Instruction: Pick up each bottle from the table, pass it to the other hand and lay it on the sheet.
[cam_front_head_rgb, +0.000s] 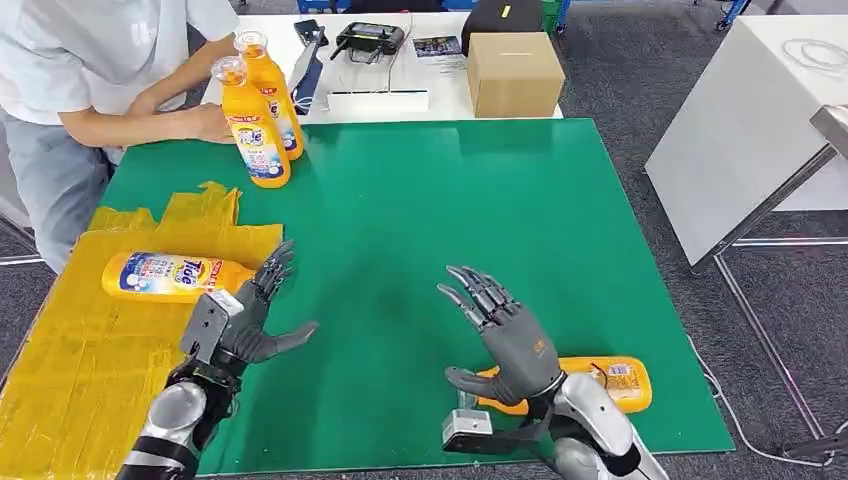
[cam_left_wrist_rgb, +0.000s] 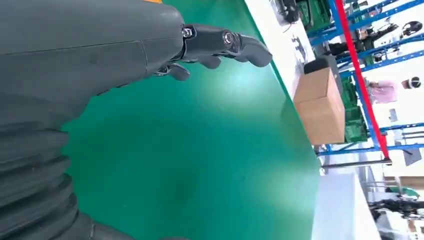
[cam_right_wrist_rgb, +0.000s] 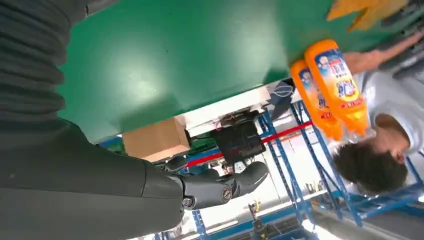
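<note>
Currently right hand (cam_front_head_rgb: 505, 335) hovers over the green table (cam_front_head_rgb: 420, 230) near its front edge, fingers spread, holding nothing. Just behind its wrist, one orange bottle (cam_front_head_rgb: 610, 382) lies flat at the front right corner, label up, partly hidden by the arm. Left hand (cam_front_head_rgb: 250, 320) also spread and empty, at the right edge of the yellow sheet (cam_front_head_rgb: 90, 350) covering the front left corner. Another orange bottle (cam_front_head_rgb: 172, 276) lies on the sheet, blue-white Tide label up, just beyond the left fingertips; contact unclear. Two more bottles (cam_front_head_rgb: 262, 110) stand upright at the far left corner, clear caps, a person's hand (cam_front_head_rgb: 205, 122) touching them. Cardboard box (cam_front_head_rgb: 514, 74) sits past the far edge.
</note>
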